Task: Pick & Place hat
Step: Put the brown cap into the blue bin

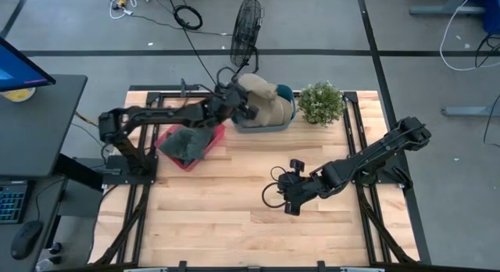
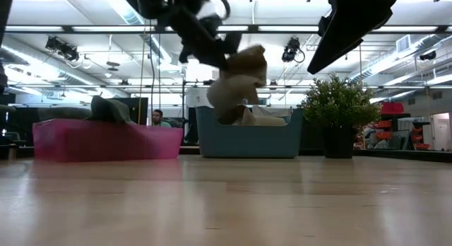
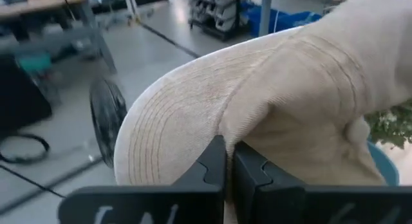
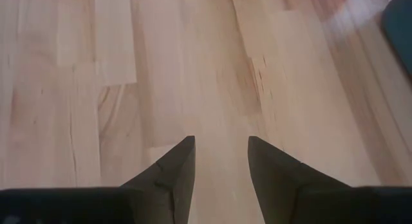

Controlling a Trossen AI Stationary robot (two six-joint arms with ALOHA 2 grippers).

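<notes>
A beige cap (image 1: 264,102) hangs over the blue-grey bin (image 1: 285,122) at the table's far side; in the low view the cap (image 2: 239,82) is above the bin (image 2: 247,140), where more beige cloth lies. My left gripper (image 1: 244,106) is shut on the cap, which fills the left wrist view (image 3: 270,108). A dark grey hat (image 1: 187,141) lies in the pink bin (image 1: 173,156) to the left. My right gripper (image 4: 221,161) is open, low over bare wood near the table's middle (image 1: 291,195). My left gripper holds the beige cap where its brim meets the crown (image 3: 226,130), pinched between the two fingers (image 3: 252,169). It comes from the table's left. The cap is lifted clear and hangs above the blue-grey bin, its crown drooping toward the bin.
A potted green plant (image 1: 320,102) stands right of the blue-grey bin. A fan (image 1: 245,34) stands on the floor beyond the far edge. The near half of the wooden table (image 1: 234,225) is bare. A person (image 2: 158,119) sits far behind the table.
</notes>
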